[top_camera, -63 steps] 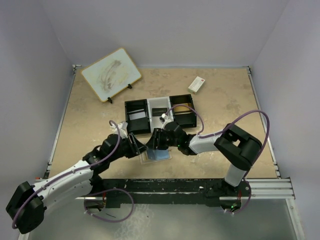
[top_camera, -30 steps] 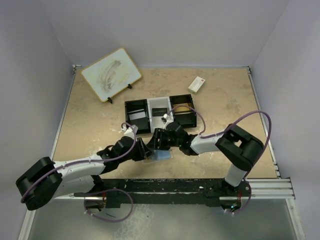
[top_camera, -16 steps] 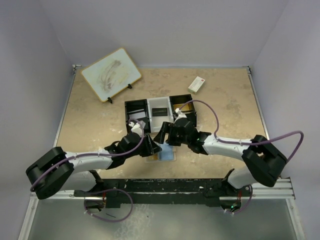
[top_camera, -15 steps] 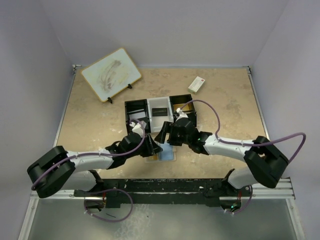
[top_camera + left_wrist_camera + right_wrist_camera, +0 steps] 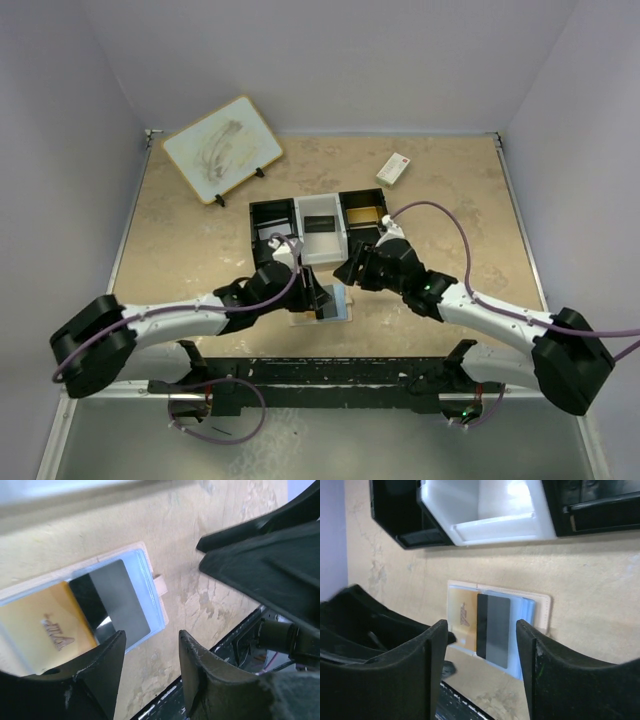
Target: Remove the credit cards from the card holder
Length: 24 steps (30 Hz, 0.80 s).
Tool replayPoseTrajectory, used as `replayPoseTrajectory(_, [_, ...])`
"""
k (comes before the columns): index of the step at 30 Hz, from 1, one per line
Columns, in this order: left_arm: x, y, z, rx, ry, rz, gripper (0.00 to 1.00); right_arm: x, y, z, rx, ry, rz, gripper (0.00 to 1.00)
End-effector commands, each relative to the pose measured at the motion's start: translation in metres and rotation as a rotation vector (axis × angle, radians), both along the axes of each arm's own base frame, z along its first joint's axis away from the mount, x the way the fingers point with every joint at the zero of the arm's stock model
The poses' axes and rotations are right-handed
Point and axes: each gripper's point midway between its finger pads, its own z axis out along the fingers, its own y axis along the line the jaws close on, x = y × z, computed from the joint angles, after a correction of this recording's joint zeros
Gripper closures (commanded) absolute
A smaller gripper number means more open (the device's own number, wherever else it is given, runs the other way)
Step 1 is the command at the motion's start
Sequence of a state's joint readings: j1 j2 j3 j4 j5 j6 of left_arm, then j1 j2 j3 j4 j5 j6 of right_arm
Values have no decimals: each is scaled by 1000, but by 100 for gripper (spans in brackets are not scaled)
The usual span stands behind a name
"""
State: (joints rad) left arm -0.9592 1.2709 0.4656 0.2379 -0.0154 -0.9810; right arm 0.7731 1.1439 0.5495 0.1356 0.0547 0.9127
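The card holder (image 5: 540,607) lies open and flat on the table just in front of the tray, its pale blue sleeves facing up. A yellow card (image 5: 461,617) sits in its left half. A grey card with a black stripe (image 5: 497,630) lies across the middle. In the left wrist view the same holder (image 5: 150,592) shows its snap tab, the yellow card (image 5: 40,625) and the grey card (image 5: 117,600). My left gripper (image 5: 150,647) hovers open at the holder's near edge, holding nothing. My right gripper (image 5: 481,625) stands open above the holder, also holding nothing.
The black-and-white three-compartment tray (image 5: 268,208) stands right behind the holder, its white middle bin (image 5: 485,510) close to my right fingers. A white box with a red mark (image 5: 393,168) lies at the back right, and a board on a stand (image 5: 222,148) at the back left. Both grippers crowd together.
The right arm has stretched out and its gripper has drawn back to the right, off the holder. The left gripper has slid right over the holder, and its jaws have widened.
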Motion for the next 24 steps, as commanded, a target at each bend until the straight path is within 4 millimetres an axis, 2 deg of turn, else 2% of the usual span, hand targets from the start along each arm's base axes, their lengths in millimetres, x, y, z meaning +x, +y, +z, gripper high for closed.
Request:
replayPoseTrajectory(1, [19, 37, 32, 82, -126, 144, 55, -5, 23, 12, 89, -65, 128, 43])
replayPoseTrajectory(4, [24, 71, 31, 139, -136, 283, 55, -9, 42, 13, 152, -74, 214, 47])
replayPoseTrajectory(6, [21, 77, 28, 134, -133, 298, 55, -9, 45, 3, 143, -39, 212, 50])
replayPoseTrajectory(13, [16, 34, 19, -41, -53, 215, 56, -7, 40, -31, 62, 34, 186, 59])
replayPoseTrajectory(16, [19, 22, 12, -85, -36, 212, 56, -11, 36, -47, 28, 71, 181, 64])
replayPoseTrajectory(19, [18, 8, 7, -116, -14, 180, 56, -22, 31, -62, 19, 113, 196, 65])
replayPoseTrajectory(21, [18, 2, 3, -139, 1, 175, 56, -27, 30, -71, 16, 135, 209, 66])
replayPoseTrajectory(24, [18, 0, -5, -157, 11, 179, 56, -26, 27, -82, -8, 147, 190, 68])
